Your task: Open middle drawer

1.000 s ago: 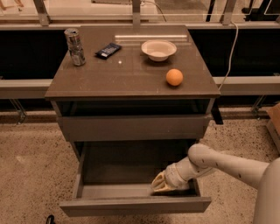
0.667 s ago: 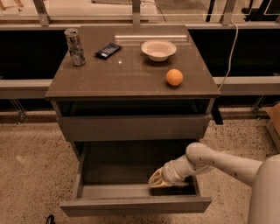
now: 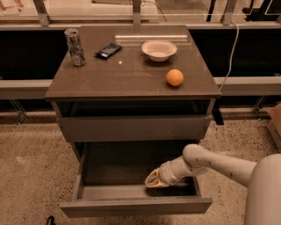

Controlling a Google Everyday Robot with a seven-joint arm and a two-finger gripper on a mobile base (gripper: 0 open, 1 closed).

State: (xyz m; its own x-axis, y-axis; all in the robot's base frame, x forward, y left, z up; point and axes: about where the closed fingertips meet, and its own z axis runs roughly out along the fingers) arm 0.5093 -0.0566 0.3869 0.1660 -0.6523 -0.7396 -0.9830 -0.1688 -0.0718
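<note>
One pincer (image 3: 153, 179), grip unclear, inside pulled-out middle drawer (image 3: 136, 206), near front edge.

Your light is dim and warm, with glare on the bench (image 3: 131, 77). The pincer (image 3: 154, 180) sits shaded inside the middle drawer (image 3: 131, 205).

A grey-brown cabinet (image 3: 131, 79) stands on a speckled stone floor (image 3: 30, 176), with a pale horizontal rail (image 3: 22, 85) and dark panels (image 3: 26, 52) behind it, metal posts (image 3: 137, 13) rising beyond its back edge, a white cable (image 3: 231, 52) hanging behind its right side, and the gripper (image 3: 153, 180) low at its front.
</note>
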